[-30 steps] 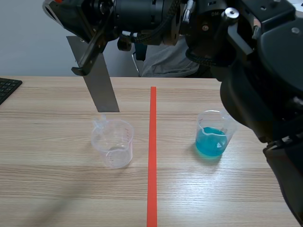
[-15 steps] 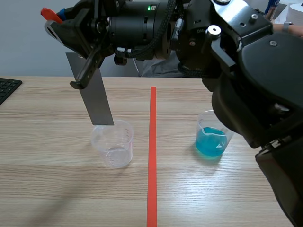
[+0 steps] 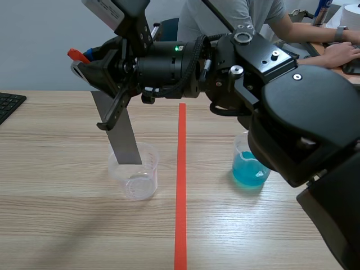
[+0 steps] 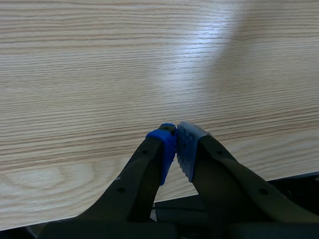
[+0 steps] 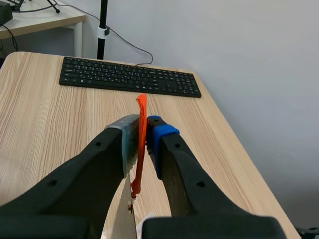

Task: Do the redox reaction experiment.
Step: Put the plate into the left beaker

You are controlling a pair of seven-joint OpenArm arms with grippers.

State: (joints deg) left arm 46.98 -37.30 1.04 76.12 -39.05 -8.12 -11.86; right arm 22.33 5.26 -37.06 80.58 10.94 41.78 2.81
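**Right hand** (image 3: 93, 72): pinching the strip (image 3: 124, 140). The right arm comes in from its own side and reaches across the tape line (image 3: 181, 185), with the hand raised above the counter (image 3: 56, 225). In the right wrist view both fingers press on the strip's orange-red upper end. One pad is grey and the other blue. The orange-red tip projects just ahead of the fingertips.

**Strip:** flat, grey and metal-looking. It hangs tilted down from the right hand. Its lower end lies below the hand, at the mouth of the empty beaker (image 3: 134, 171), and overlaps the rim. Whether the strip touches the beaker wall cannot be told.

**Empty beaker:** clear, with printed graduations, upright on the counter directly under the right hand. It stands on the hand's side of the tape line.

**Blue beaker** (image 3: 247, 169): clear, holding blue liquid, upright on the counter. It stands across the tape line from the right hand, well apart from it, and the right arm partly hides it.

**Left hand** (image 4: 175, 137): pressed together on nothing. Its blue pad and grey pad meet at the tips. Only bare counter lies under and ahead of it.

**Keyboard** (image 5: 129, 77): black, flat on the counter ahead of the right hand, well apart from it.

**Person** (image 3: 236, 14): seated beyond the right arm, with a forearm resting on another desk.
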